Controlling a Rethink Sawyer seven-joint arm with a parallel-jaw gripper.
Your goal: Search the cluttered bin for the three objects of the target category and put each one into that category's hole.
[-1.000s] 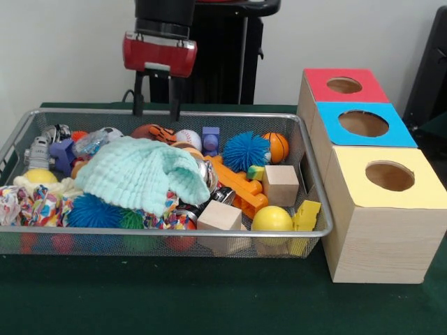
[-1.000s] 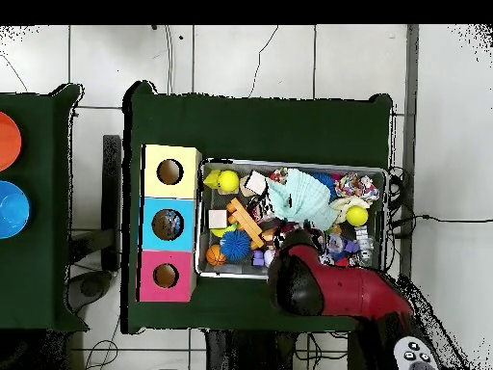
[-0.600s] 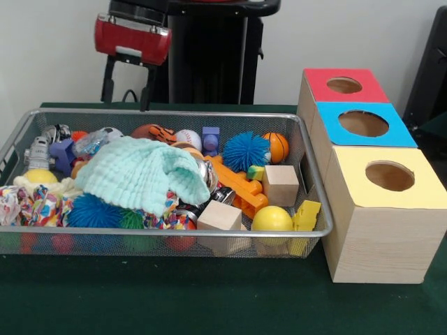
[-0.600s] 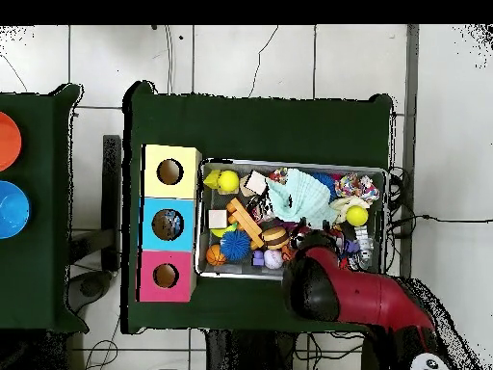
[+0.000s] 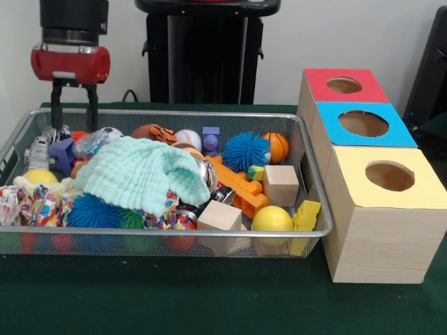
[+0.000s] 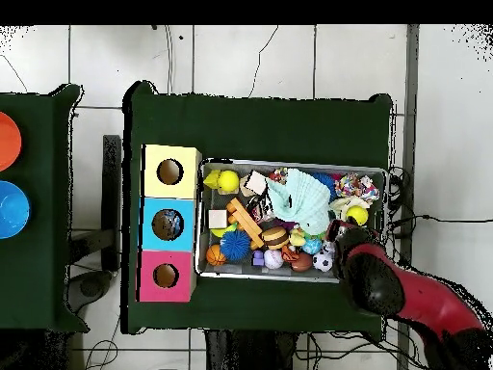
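Note:
My gripper [image 5: 73, 125] hangs open and empty over the far left corner of the wire bin [image 5: 209, 112], just above a toy robot [image 5: 38, 150] and a soccer ball [image 5: 108, 132]. A mint cloth [image 5: 140, 174] covers the bin's middle. Around it lie a baseball [image 5: 188, 139], a basketball [image 5: 277, 146], a blue spiky ball [image 5: 246, 150], a yellow ball [image 5: 272, 218] and two wooden cubes [image 5: 281, 183] [image 5: 220, 216]. To the right stand three boxes with holes: red [image 5: 344, 85], blue [image 5: 363, 123], yellow [image 5: 389, 176]. In the overhead view the red arm [image 6: 371, 279] hides the gripper.
An orange bar [image 5: 237, 183], a purple block [image 5: 210, 139], a yellow block [image 5: 306, 215], a second spiky ball [image 5: 94, 209] and a patterned cloth [image 5: 28, 202] also fill the bin. From above, the boxes [image 6: 169, 224] line the bin's left side [image 6: 200, 222].
My gripper has swept from above the bin's far middle to its far left corner in the front view. It stayed open and empty. The bin's contents lie unchanged.

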